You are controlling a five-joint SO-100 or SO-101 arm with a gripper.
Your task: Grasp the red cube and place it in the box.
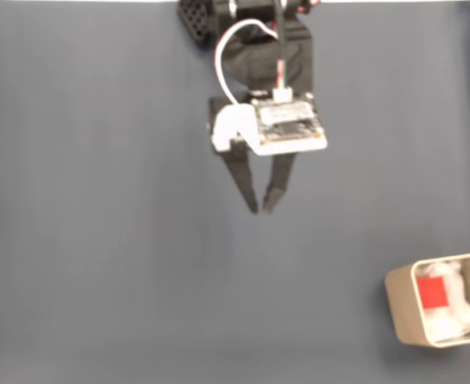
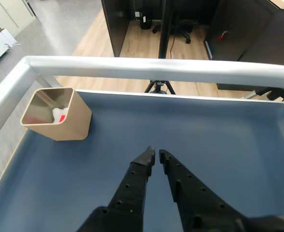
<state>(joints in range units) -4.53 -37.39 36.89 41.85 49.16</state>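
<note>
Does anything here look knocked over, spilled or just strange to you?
Nothing stands out. The box stands upright near the table's edge, with the red cube lying inside on its white lining. The end effector hangs over bare blue table, fingertips nearly together and holding nothing.

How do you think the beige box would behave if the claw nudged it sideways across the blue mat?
The box looks thin-walled and small, so it is probably light and would likely slide rather than resist. Its walls look tall for its base in the wrist view, so a high push might tip it. The red cube inside adds little weight.
</note>
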